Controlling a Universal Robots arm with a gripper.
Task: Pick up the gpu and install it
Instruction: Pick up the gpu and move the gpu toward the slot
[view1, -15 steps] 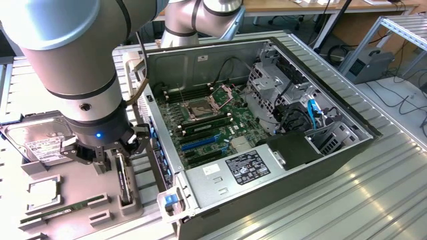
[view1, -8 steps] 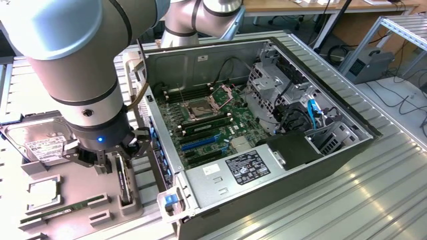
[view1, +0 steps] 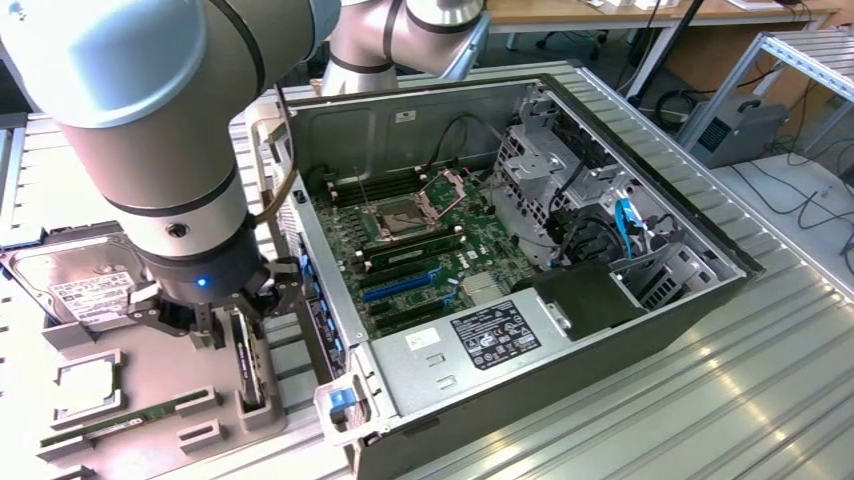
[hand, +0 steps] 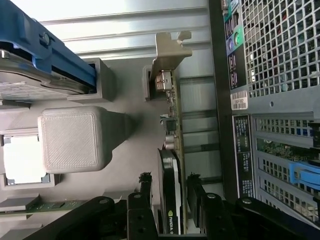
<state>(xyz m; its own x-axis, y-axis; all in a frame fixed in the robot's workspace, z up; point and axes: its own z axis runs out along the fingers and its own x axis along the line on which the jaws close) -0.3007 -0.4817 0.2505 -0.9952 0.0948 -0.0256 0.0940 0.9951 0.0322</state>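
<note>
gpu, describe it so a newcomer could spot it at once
On the exterior view's left, beside the open case, sits a grey tray. The gpu is the thin dark card standing on edge nearest the case, between the fingers. Unlike the silver hard drive and green memory stick, it has a metal bracket at one end.
</note>
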